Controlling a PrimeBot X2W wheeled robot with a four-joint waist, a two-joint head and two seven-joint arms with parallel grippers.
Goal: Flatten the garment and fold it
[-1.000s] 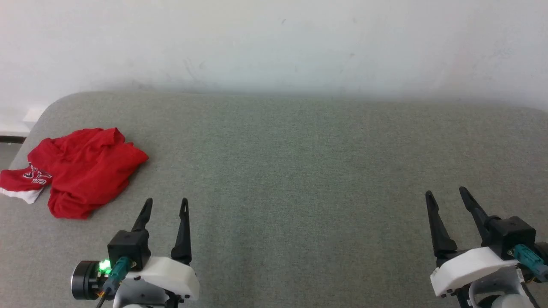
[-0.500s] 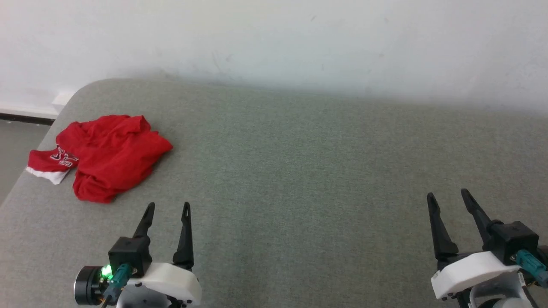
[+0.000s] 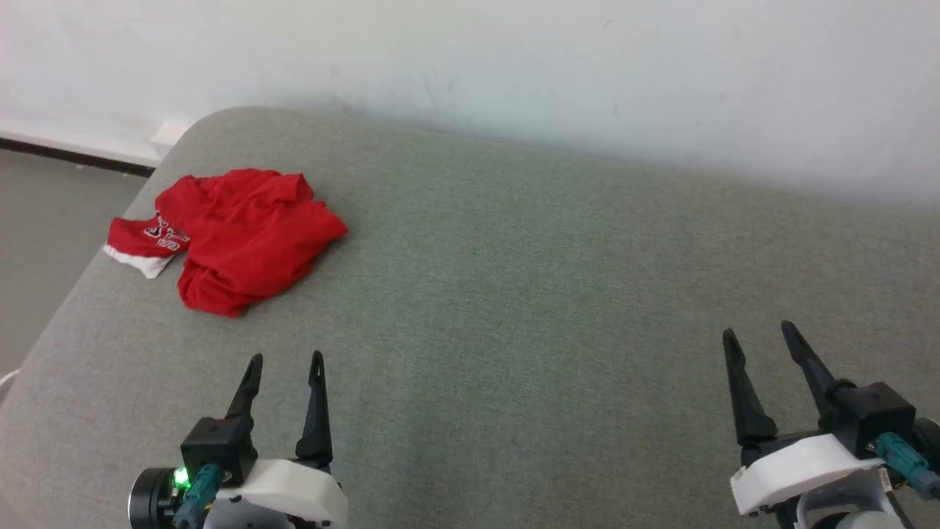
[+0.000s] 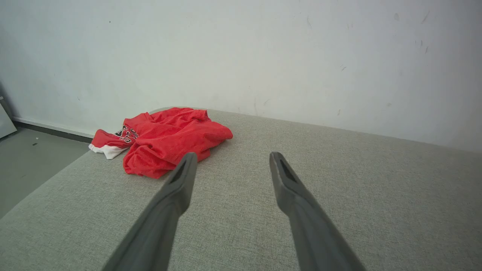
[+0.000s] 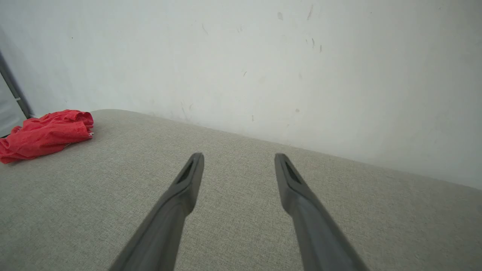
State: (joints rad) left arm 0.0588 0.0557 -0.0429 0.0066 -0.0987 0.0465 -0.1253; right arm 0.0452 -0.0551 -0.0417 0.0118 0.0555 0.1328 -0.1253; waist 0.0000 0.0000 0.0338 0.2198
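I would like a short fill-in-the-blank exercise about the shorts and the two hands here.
The crumpled garment on the grey surface is ___ in colour.
The left hand and the right hand are empty, not shut but ___.
The garment lies nearer the ___ one.
Missing words: red, open, left.

We see the shorts (image 3: 246, 235) as a bright red, soft heap, crumpled and creased rather than spread flat. One leg pokes out on the heap's left side, showing a white hem band and white, dark-outlined lettering (too folded over for us to read). The heap lies near the far left corner of the grey worktop (image 3: 514, 294), close to its rounded edge.
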